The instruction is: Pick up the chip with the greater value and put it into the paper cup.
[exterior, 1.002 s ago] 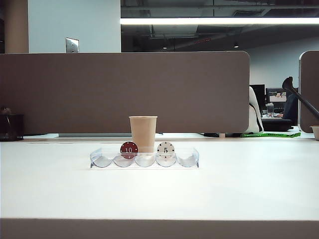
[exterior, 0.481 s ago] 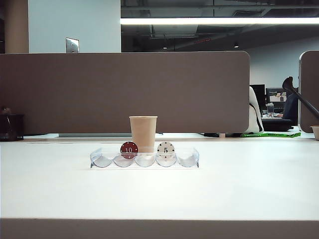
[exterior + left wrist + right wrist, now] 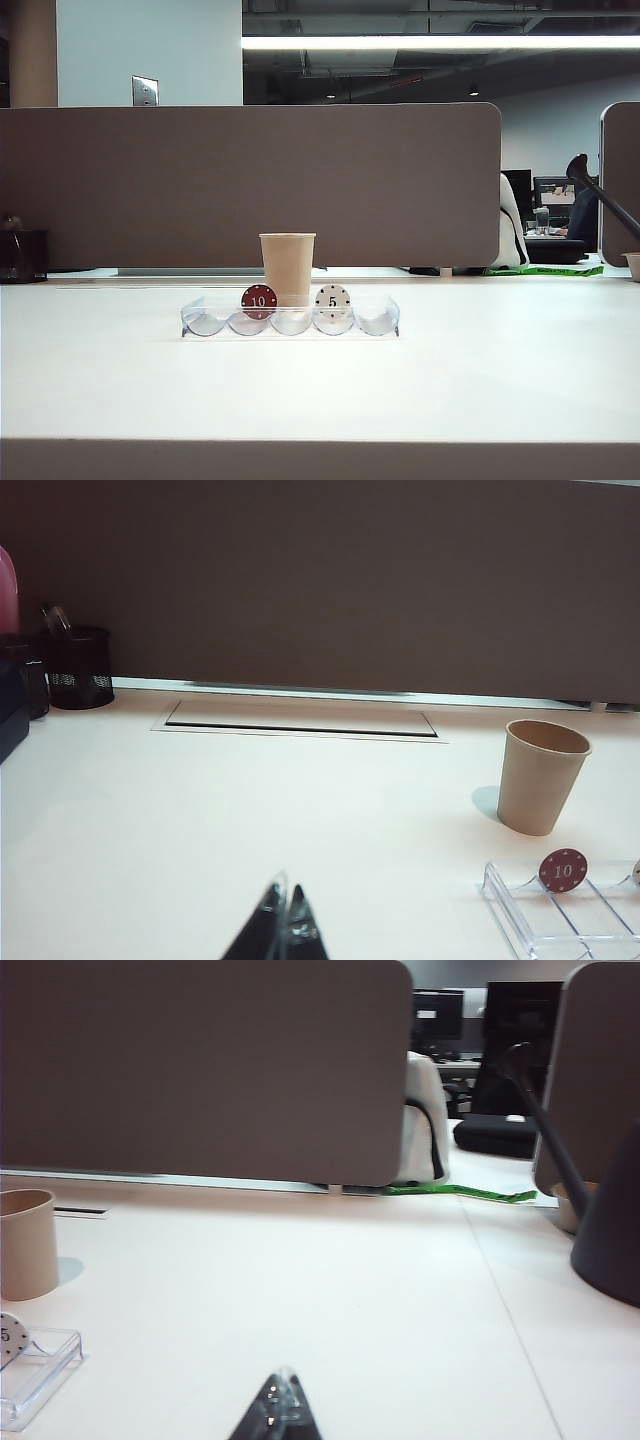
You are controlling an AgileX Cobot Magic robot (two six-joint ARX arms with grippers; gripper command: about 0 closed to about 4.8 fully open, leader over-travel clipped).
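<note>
The paper cup stands upright at the table's middle, just behind a clear plastic tray. On edge in the tray are a red "10" chip and a white "5" chip. The chip with the greater value shows in the exterior and left wrist views. Neither gripper appears in the exterior view. In the left wrist view my left gripper is shut and empty, well short of the cup, red chip and tray. My right gripper is shut and empty, with cup, white chip and tray off to its side.
A brown partition walls off the table's back. A black mesh pen holder stands at the far left. A cable slot lies in the tabletop near the partition. A dark lamp base stands at the right.
</note>
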